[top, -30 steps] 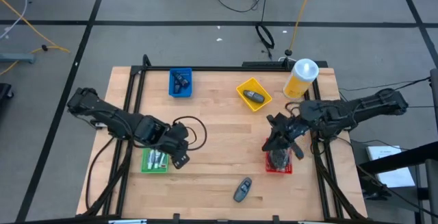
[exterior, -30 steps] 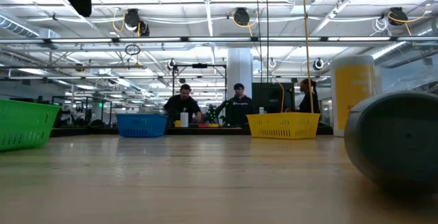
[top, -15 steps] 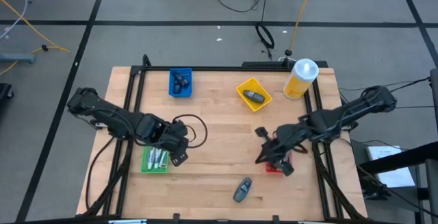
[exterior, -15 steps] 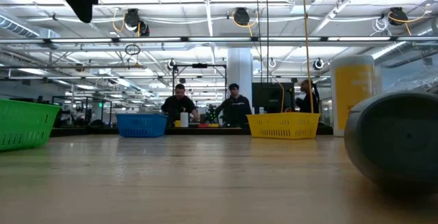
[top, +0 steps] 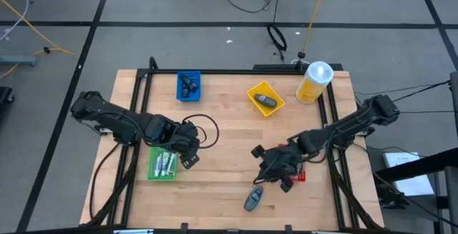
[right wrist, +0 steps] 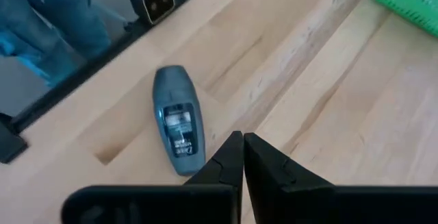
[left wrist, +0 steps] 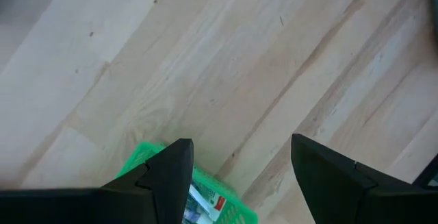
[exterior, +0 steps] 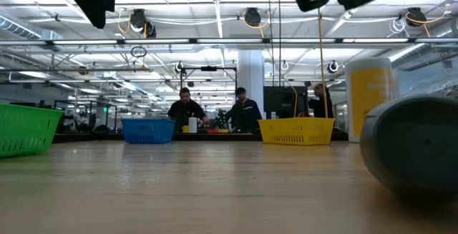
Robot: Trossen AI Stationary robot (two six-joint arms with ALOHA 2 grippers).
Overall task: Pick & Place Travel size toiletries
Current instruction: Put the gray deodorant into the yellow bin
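A dark-grey oblong piece point(top: 252, 198) lies flat on the wood near the table's near edge; it also shows in the right wrist view point(right wrist: 178, 129) and looms large in the low view point(exterior: 411, 144). My right gripper point(top: 262, 172) point(right wrist: 241, 154) hovers just beside it on its far side, shut and empty. My left gripper point(top: 187, 148) point(left wrist: 239, 166) is open above the right edge of the green tray point(top: 163, 165), which holds small white tubes point(left wrist: 205, 202). The red tray point(top: 298, 176) is partly hidden by the right arm.
A blue tray with dark-blue mini tubes point(top: 188, 86) and a yellow tray with another dark-grey piece point(top: 265, 101) sit at the far side. The large yellow bottle point(top: 315, 81) stands at the far right corner. Bare wood lies between the arms. People stand in the room behind point(exterior: 215, 111).
My right gripper has swung from above the red tray toward the table's left and near edge, and now sits beside the dark-grey oblong piece. The arm has come into the top of the low view. The left gripper has shifted slightly off the green tray.
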